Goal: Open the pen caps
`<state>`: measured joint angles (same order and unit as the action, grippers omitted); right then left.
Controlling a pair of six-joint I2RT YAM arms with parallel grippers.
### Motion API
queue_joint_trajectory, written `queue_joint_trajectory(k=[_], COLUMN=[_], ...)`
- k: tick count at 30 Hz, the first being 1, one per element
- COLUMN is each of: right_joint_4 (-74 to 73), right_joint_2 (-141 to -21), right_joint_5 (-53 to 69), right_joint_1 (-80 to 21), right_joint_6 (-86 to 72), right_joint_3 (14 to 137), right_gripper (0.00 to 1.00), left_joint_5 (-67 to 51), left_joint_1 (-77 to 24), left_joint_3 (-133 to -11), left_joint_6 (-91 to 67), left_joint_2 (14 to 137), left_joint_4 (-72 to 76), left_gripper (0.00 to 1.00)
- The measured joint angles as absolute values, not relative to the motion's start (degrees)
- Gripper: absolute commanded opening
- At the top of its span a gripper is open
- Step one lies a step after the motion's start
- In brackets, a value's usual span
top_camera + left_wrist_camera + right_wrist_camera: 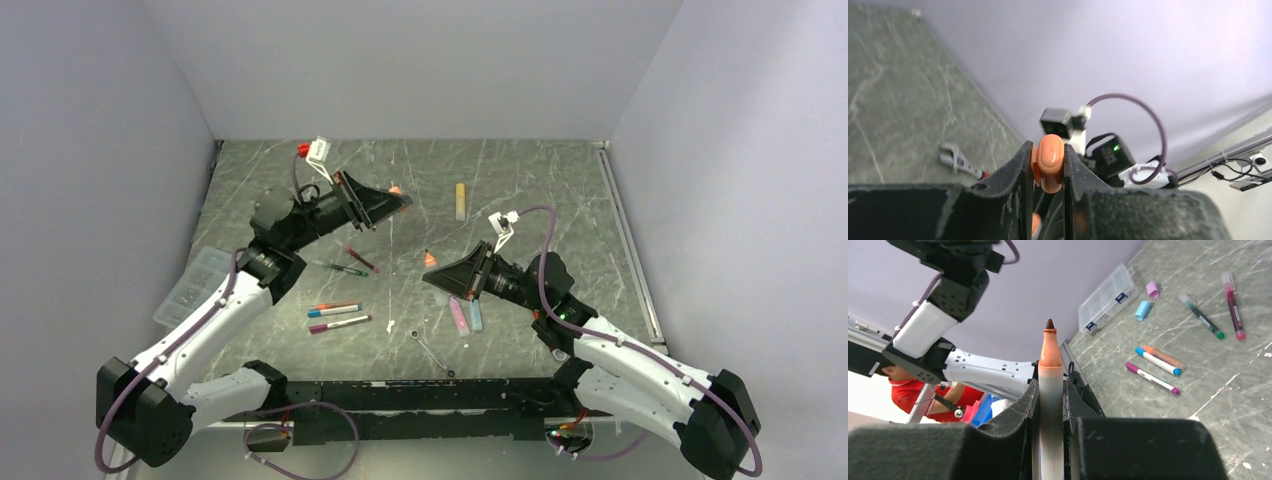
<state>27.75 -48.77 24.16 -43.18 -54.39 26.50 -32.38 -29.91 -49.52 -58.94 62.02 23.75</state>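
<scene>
My left gripper (pixel 402 203) is raised over the back left of the table and is shut on an orange pen cap (pixel 1049 160), which also shows in the top view (pixel 396 190). My right gripper (pixel 433 278) is shut on the white barrel of the uncapped orange marker (pixel 1050 405). Its bare orange tip (pixel 430 259) points up and away from the fingers. The cap and the marker are well apart. A loose pink cap (pixel 1152 289) and a loose blue cap (pixel 1142 310) lie on the table. Several capped thin markers (pixel 335 316) lie at centre left.
A yellow highlighter (pixel 460 200) lies at the back. Pink and blue highlighters (pixel 467 316) lie under the right arm. A silver wrench (pixel 432 352) lies near the front. A clear compartment box (pixel 190 285) sits at the left edge. Green and red markers (pixel 352 263) lie mid-table.
</scene>
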Motion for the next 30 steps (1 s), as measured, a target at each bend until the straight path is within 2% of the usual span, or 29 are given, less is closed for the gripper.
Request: queue_joint_trajectory(k=[7, 14, 18, 21, 30], right_joint_4=[22.02, -8.27, -20.25, -25.85, -25.21], right_joint_2=[-47.13, -45.32, -46.96, -48.58, -57.34], right_joint_5=[21.08, -4.27, -14.87, -18.44, -20.49], right_joint_1=[-43.13, -45.93, -45.80, -45.52, -39.72], right_joint_6=[-52.93, -42.28, -41.78, -42.26, -42.85], right_joint_3=[26.87, 36.14, 34.39, 31.44, 28.64], right_gripper=[0.00, 0.00, 0.00, 0.00, 0.00], left_joint_5=[-28.47, -23.09, -19.11, -16.43, -13.63], left_joint_1=[-29.61, -29.61, -29.61, -29.61, -29.61], left_joint_3=[-52.75, -57.17, -53.65, -48.47, -44.03], left_joint_6=[-57.84, -48.38, -44.14, -42.59, -41.04], left_joint_2=[60.66, 59.68, 55.44, 50.94, 45.58], left_joint_4=[24.10, 2.50, -8.45, -15.70, -24.97], left_gripper=[0.00, 0.00, 0.00, 0.00, 0.00])
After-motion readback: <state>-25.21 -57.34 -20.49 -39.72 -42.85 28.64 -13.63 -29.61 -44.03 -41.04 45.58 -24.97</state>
